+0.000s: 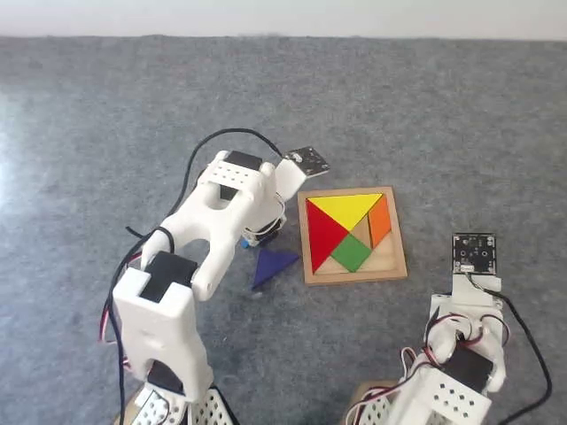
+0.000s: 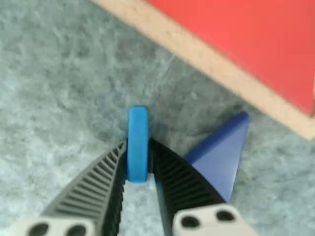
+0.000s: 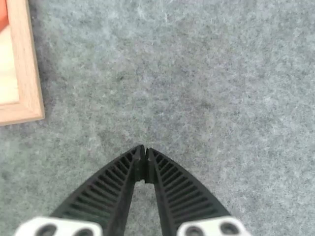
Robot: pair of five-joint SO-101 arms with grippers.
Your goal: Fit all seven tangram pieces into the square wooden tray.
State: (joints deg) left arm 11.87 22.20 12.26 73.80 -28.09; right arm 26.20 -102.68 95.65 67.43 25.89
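Where the left arm stands over the grey mat (image 1: 106, 133) close to the square wooden tray (image 1: 354, 275), we see the left gripper (image 2: 138, 147) pinching a small light-blue piece (image 2: 138, 125) on edge between its fingers. The dark blue triangle (image 1: 272, 264) lies flat on the mat just beside that gripper, outside the tray. Inside the tray we find the yellow triangle (image 1: 345, 208), red triangle (image 1: 322, 233), orange piece (image 1: 379, 221) and green square (image 1: 352, 252). The right gripper (image 3: 142, 151) is pressed together, holding nothing, above the mat near a tray corner.

grey felt table (image 1: 106, 106) | on it: wooden tray (image 1: 356, 275), blue triangle (image 1: 270, 263)
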